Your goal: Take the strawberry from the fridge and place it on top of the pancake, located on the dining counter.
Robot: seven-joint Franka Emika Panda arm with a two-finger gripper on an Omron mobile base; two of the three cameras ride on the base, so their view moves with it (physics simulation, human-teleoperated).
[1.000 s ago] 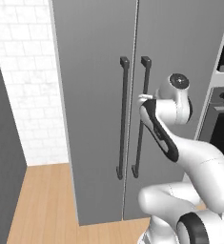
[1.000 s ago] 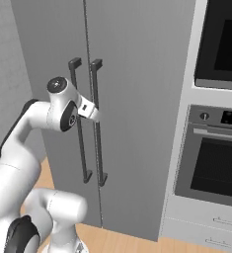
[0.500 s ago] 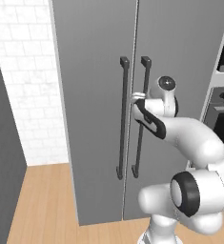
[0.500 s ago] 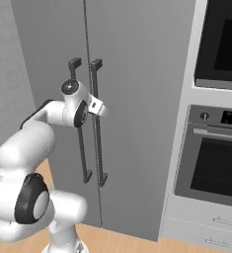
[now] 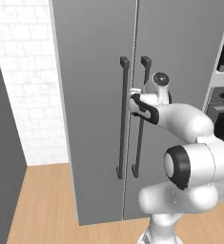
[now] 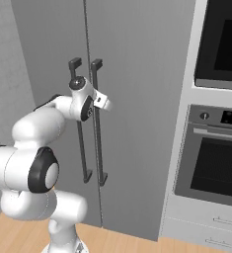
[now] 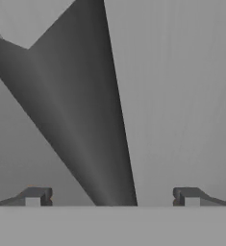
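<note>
On the left in the left base view we see a white tiled wall point(image 5: 23, 81) and a wood floor point(image 5: 42, 200), both well to the left of the hand. Next comes the fridge point(image 5: 92, 109), tall and grey, with both doors shut, so we cannot see the strawberry and cannot say where in the fridge it lies. Two long dark bar handles stand upright beside the seam between the doors: the left handle point(image 5: 122, 119) and the right handle point(image 5: 140, 119).

The gripper point(image 5: 131, 97) is raised to the upper part of these bars. In the left base view its tip sits between the two bars, just beside the left one. In the hand view the gripper point(image 7: 112, 197) has its jaws spread as wide as they go, and a dark bar point(image 7: 85, 120) runs up slanted between the two fingertips point(image 7: 35, 196), about midway at their level. Neither tip appears to touch the bar, though the view is too close and blurred for us to be sure. The hand grips nothing.

To the right of the hand, in the right base view, stands a built-in oven point(image 6: 213, 158) with a dark glass door, and white drawers point(image 6: 201, 222) below it.
</note>
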